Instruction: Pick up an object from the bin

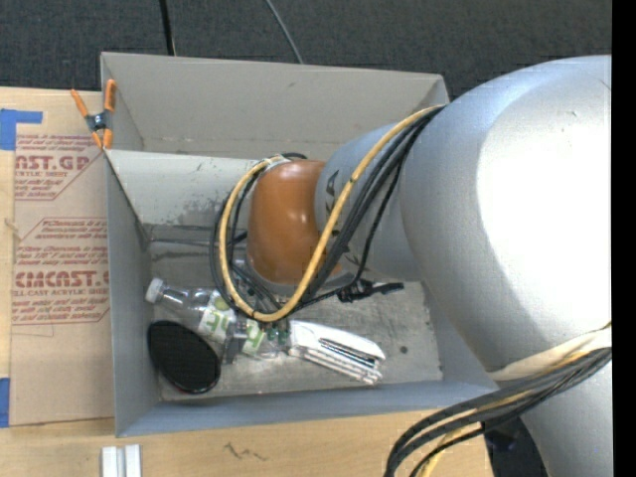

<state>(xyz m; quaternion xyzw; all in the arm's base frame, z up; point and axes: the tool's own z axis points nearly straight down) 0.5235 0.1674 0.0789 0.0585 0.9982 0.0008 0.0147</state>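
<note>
Our end effector [246, 340] sits at the clear bottle [187, 300], black oval thing [184, 356] just beside; its state we cannot tell.

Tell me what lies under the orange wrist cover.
A clear bottle and a white packet stick out from beneath the cover, a black oval beside them. Whatever lies directly below is covered.

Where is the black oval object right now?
In the camera view, the black oval object lies in the lower-left corner of the bin, just below the clear bottle.
</note>
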